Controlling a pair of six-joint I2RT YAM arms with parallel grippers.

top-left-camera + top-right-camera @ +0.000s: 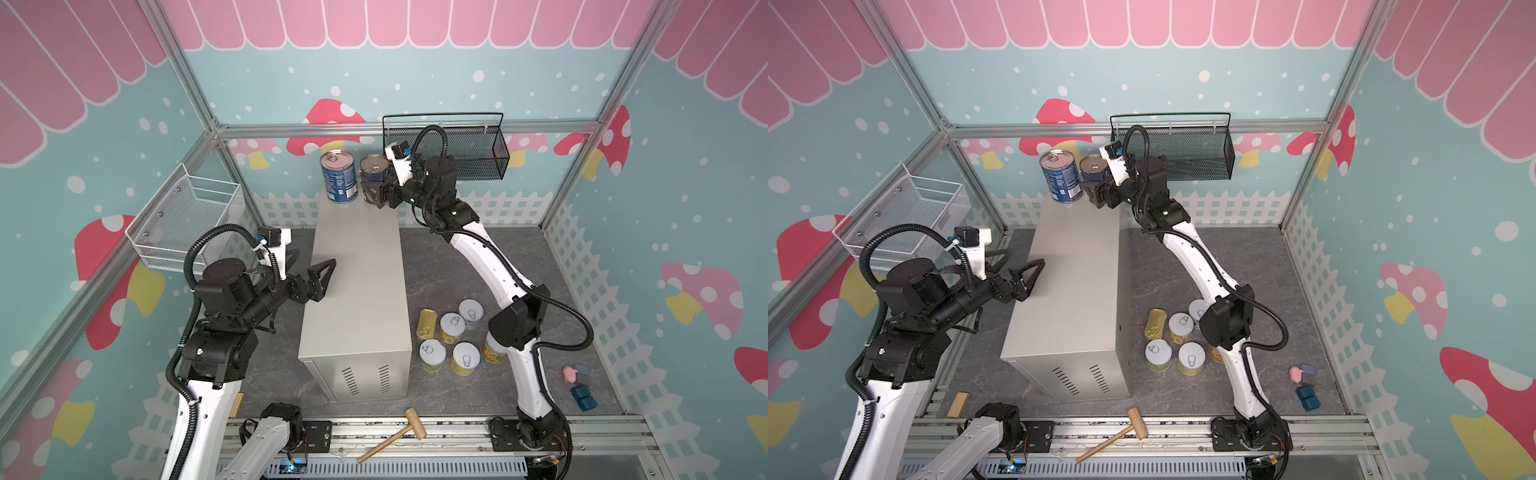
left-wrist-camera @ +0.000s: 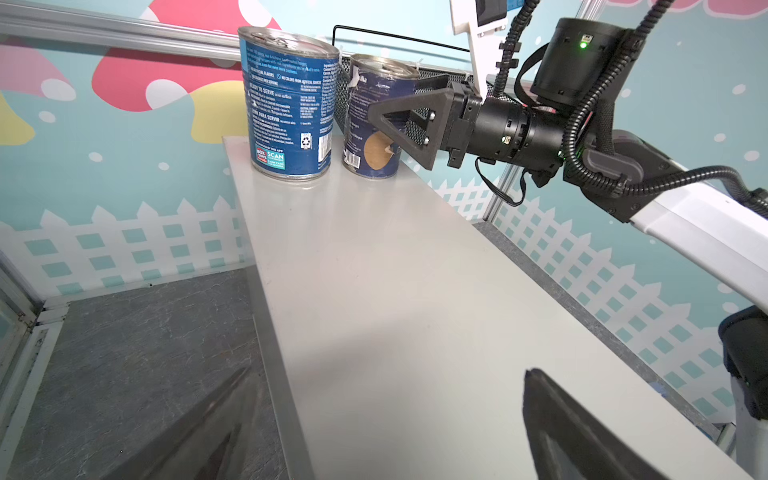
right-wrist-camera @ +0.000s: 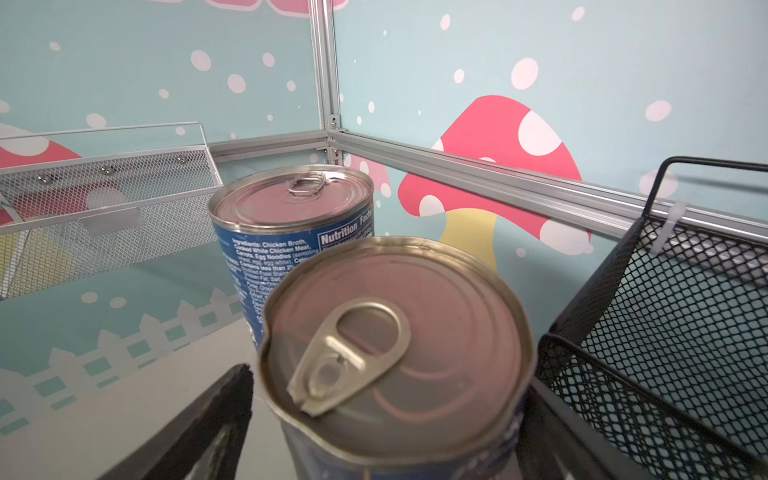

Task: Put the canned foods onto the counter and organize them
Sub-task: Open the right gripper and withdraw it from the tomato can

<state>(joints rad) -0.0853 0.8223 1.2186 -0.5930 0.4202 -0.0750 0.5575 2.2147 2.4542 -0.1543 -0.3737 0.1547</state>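
Note:
Two tall cans stand upright at the far end of the counter (image 1: 357,291) (image 2: 395,270): a blue can (image 1: 338,176) (image 2: 291,108) (image 3: 291,216) and, right of it, a navy can (image 1: 374,166) (image 2: 361,108) (image 3: 395,345). My right gripper (image 1: 372,183) (image 3: 390,374) is open and straddles the navy can, with a gap showing beside one finger. My left gripper (image 1: 316,259) (image 2: 386,374) hangs open and empty over the counter's left edge. Several short silver-lidded cans (image 1: 453,326) and a flat gold tin (image 1: 427,324) sit on the floor right of the counter. My right arm partly hides one of them.
A black mesh basket (image 1: 469,158) hangs on the back wall just right of the navy can. On the left wall hangs a white wire basket (image 1: 187,220). A wooden mallet (image 1: 399,432) lies on the front rail, and small coloured blocks (image 1: 577,386) are on the floor at the right.

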